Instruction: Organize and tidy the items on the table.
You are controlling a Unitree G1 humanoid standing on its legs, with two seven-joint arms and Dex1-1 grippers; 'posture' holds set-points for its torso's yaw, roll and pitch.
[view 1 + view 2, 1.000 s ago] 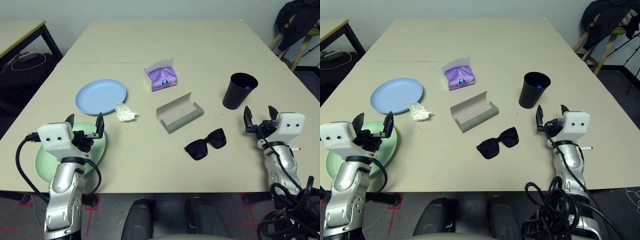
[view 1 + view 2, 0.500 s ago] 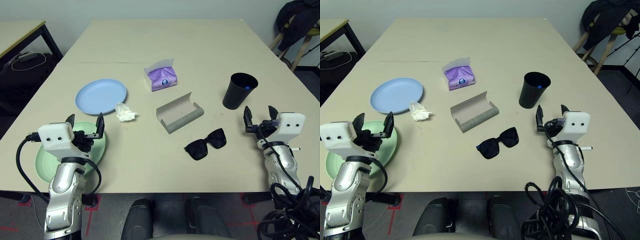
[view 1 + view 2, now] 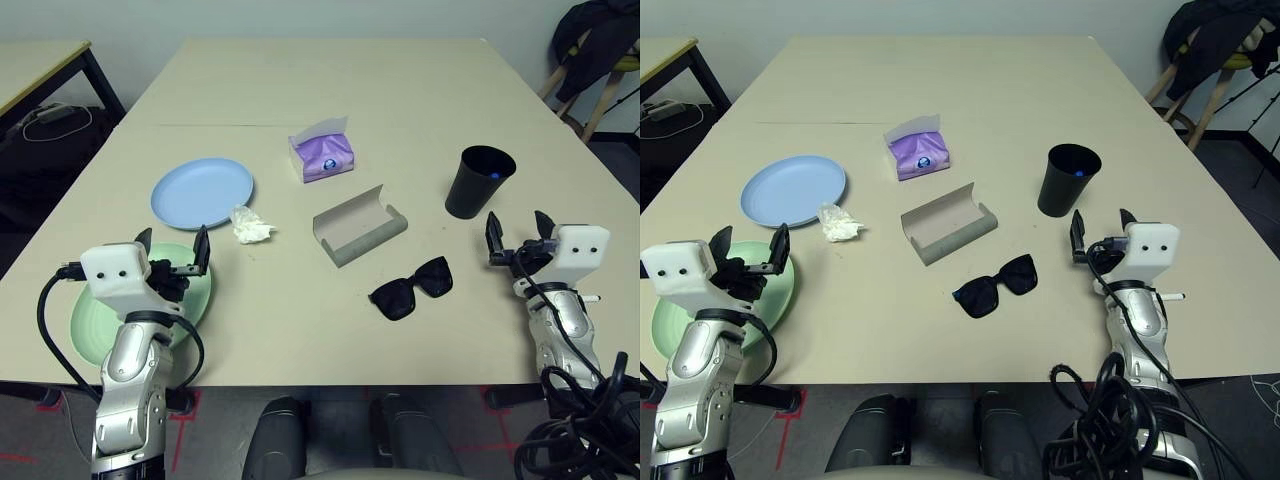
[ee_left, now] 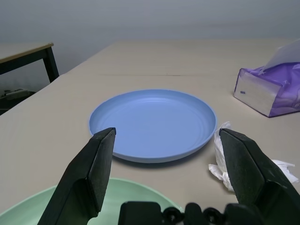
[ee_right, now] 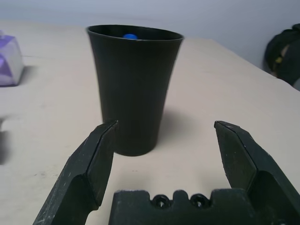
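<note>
Hovering over green plate [image 3: 92, 325] with left gripper [image 3: 174, 240], fingers apart, just waiting; right gripper [image 3: 521, 230] also spread wide, we guess for sunglasses pickup

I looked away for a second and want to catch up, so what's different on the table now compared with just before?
Among the items, nothing visibly changed. The left gripper shifted very slightly toward the robot's right; nothing was taken hold of or let go. Both it and the right gripper are open and empty, and the plates, tissue, sunglasses, case and cup stayed where they were.
</note>
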